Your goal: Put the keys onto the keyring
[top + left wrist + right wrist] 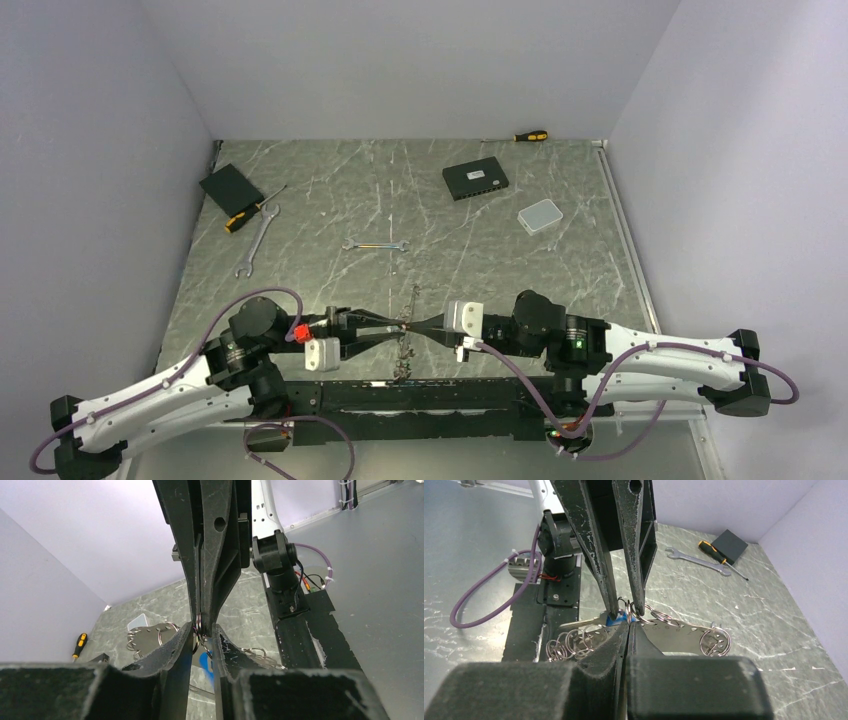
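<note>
Just beyond the counter's point(330, 200) near edge, the left gripper point(397, 327) and right gripper point(413, 327) meet tip to tip. The keyring point(405, 348) hangs between them, running from beyond the fingers back towards the black base rail point(420, 395).

From the right wrist, the right gripper's point(626, 630) own fingers are pressed together on the keyring's point(624, 601) thin wire. The left gripper's point(626, 611) fingers stand a narrow gap apart on either side of that wire. Whether their pads touch it cannot be told.

A blue tag point(616, 620) sits against one left fingertip. The keys point(674, 630) and a cluster of small rings point(569, 645) hang in the air below the fingers and spread to both sides of them.

The left wrist view agrees. The left gripper's point(202, 630) fingers are parted, with the right gripper's point(200, 616) closed tips reaching down between them. The keyring point(199, 625) is at the meeting point, the blue tag point(204, 662) is under it, and the keys point(150, 637) hang below the fingertips.

Beyond the fingertips the counter is bare up to a small spanner point(375, 244). A longer spanner point(255, 240), a yellow-handled screwdriver point(250, 212) and a black pad point(230, 187) lie well off on the left arm's side. A black box point(475, 180) and a white case point(540, 215) lie on the right arm's side, and a second screwdriver point(525, 136) lies at the far edge.
</note>
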`<state>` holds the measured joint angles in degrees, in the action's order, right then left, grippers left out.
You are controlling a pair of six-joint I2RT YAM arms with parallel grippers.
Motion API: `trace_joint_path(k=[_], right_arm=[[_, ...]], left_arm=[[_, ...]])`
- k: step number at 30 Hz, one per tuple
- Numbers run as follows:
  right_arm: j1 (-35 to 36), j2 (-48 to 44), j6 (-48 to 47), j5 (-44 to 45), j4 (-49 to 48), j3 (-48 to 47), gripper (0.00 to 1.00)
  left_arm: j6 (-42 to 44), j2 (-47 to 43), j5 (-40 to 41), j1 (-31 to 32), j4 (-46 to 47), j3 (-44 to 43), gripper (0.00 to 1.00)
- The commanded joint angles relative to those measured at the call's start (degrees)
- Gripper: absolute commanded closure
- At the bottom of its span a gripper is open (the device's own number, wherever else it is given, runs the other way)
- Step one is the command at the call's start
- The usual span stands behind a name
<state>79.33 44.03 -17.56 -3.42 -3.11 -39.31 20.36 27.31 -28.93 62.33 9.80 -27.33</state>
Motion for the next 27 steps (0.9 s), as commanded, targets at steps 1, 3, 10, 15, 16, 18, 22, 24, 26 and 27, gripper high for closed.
trace_joint_path(k=[1,3,10,15,16,18,22,24,26,27], right_arm=[[-0.05,-0.79,0.07,-0.14,-5.54,-3.27,1.00],[-0.05,-0.74,0.16,-0.35,-5.64,-3.30,1.00],[-0.05,-0.51,0.40,-1.04,-5.54,-3.14,1.00],[-0.05,-1.11,0.57,-1.76,-5.00,-2.74,1.00],[-0.05,-1.21,0.55,-1.81,-4.58,-2.71,1.00],[-0.05,-1.25,0.07,-2.17,-2.89,-3.04,0.87],[-0.05,-0.14,-0.43,-2.78,1.02,-4.88,0.75],[-0.05,0.99,-0.53,-3.16,2.78,-6.18,0.73],[-0.07,1.87,-0.54,-2.69,5.44,-7.37,0.73],[-0.06,2.19,-0.54,-2.28,5.97,-7.72,0.72]], left_arm=[[1.12,0.67,1.05,-0.01,-0.72,-0.42,0.77],[1.50,1.17,0.97,-0.01,-0.99,-0.52,0.86],[1.92,2.52,0.85,-0.01,0.41,-0.62,1.00],[2.01,2.35,0.29,-0.01,0.42,-1.14,1.00],[2.05,2.33,0.20,0.00,0.14,-1.40,1.00],[2.14,2.45,0.31,-0.01,-0.33,-1.64,1.00],[2.23,2.91,0.55,-0.01,-0.64,-1.94,1.00],[2.52,3.43,0.93,-0.01,-0.96,-2.21,1.00],[2.74,3.92,0.98,-0.01,-1.31,-2.45,1.00],[2.75,4.08,1.02,-0.01,-1.35,-2.58,1.00]])
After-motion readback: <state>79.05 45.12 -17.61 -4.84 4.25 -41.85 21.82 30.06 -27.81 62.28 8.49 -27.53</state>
